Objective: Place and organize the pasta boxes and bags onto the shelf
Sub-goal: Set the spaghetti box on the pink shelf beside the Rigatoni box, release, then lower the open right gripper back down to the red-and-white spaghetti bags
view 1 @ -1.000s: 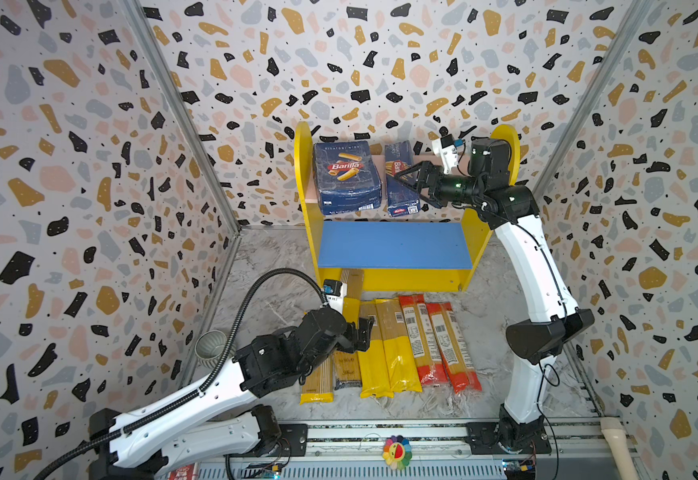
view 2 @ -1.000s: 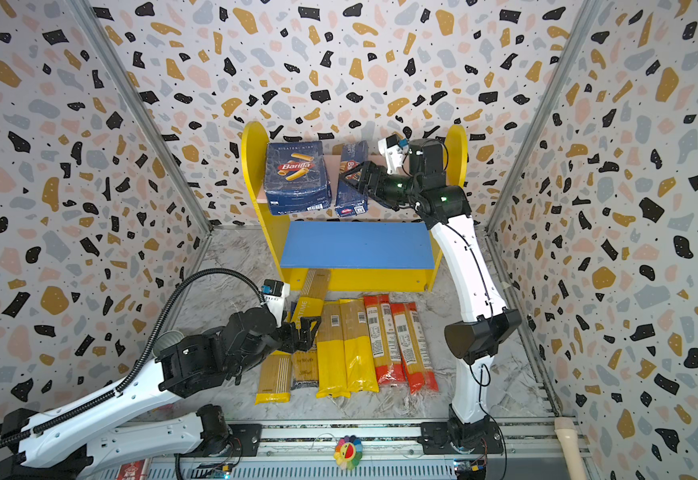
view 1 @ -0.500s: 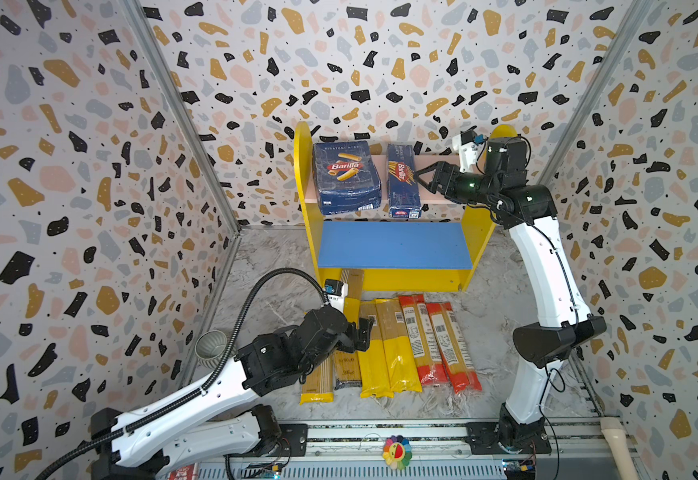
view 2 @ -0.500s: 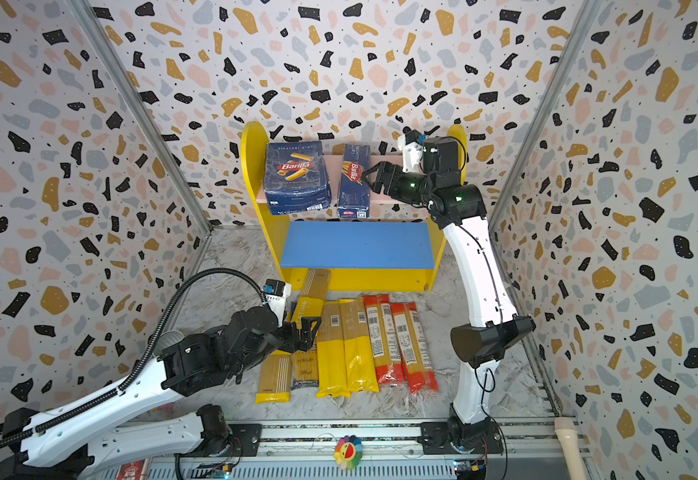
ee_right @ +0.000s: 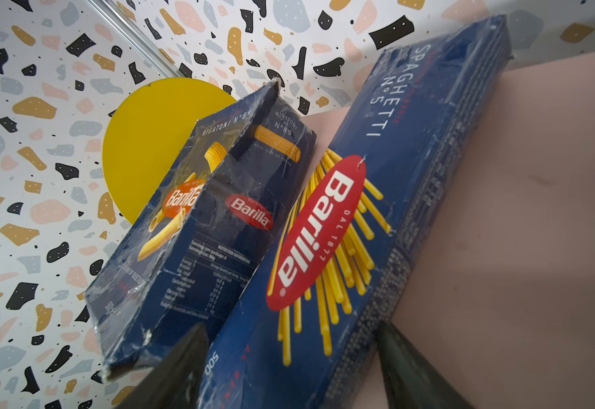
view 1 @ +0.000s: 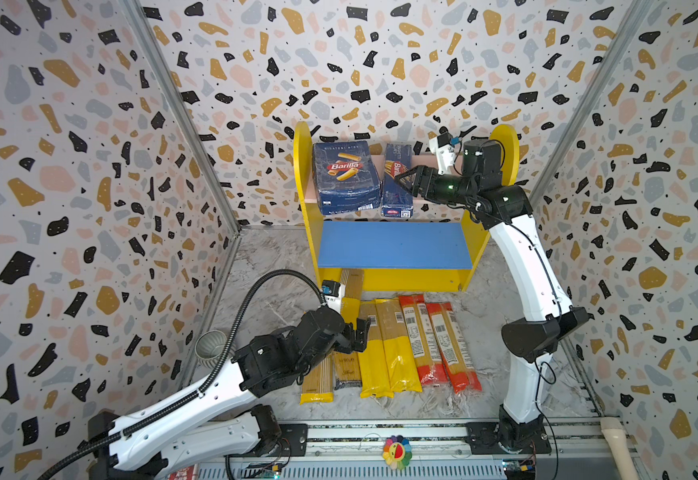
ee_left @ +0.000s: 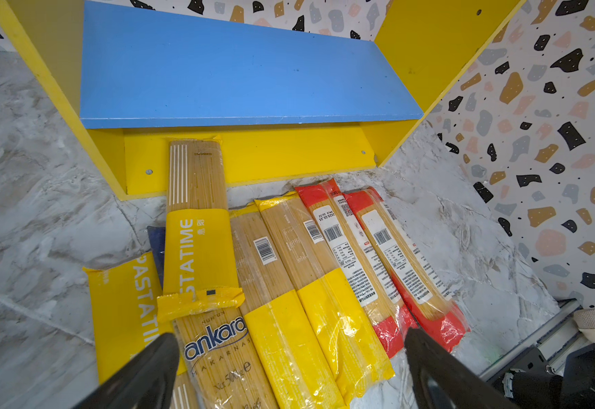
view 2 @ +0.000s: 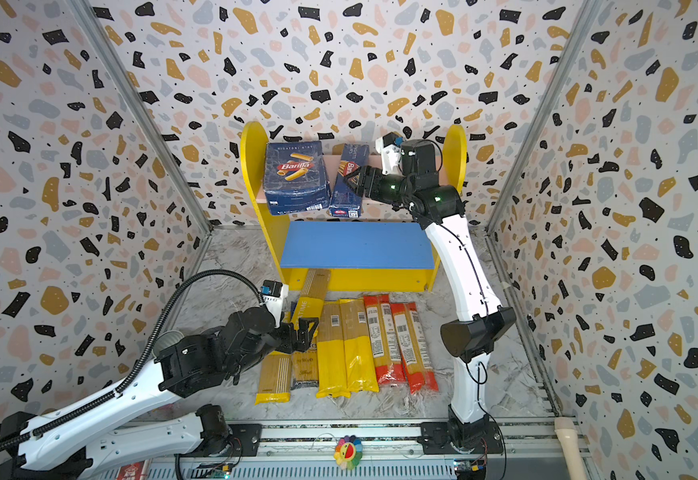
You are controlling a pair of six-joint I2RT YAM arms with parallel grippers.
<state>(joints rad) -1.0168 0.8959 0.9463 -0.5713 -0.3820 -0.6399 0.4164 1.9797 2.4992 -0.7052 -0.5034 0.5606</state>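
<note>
On the pink upper board [ee_right: 519, 212] of the shelf [view 1: 302, 174] stand both pasta boxes, the wide rigatoni box [view 1: 345, 176] [ee_right: 196, 226] and the narrow spaghetti box [view 1: 395, 199] [ee_right: 342, 212]. My right gripper [view 1: 401, 178] [ee_right: 294, 327] reaches in from the right, its fingers against both sides of the spaghetti box. Several bags lie side by side on the floor before the shelf. A PASTATIME bag [ee_left: 196, 230] leans on the shelf base beside an ankara bag [ee_left: 218, 347], yellow-ended bags [ee_left: 327, 301] and red-ended bags [ee_left: 402, 255]. My left gripper [view 1: 357, 332] [ee_left: 290, 336] hovers open over the ankara and yellow bags.
The blue lower board [view 1: 393, 245] carries nothing. A grey ribbed cup [view 1: 210, 345] stands by the left wall behind my left arm. A metal rail [view 1: 380, 432] with a flower toy [view 1: 397, 453] runs along the front. Terrazzo walls close in on three sides.
My right gripper drew back to the right from the spaghetti box, then returned to it with its jaws narrowed around it. The left arm has not moved.
</note>
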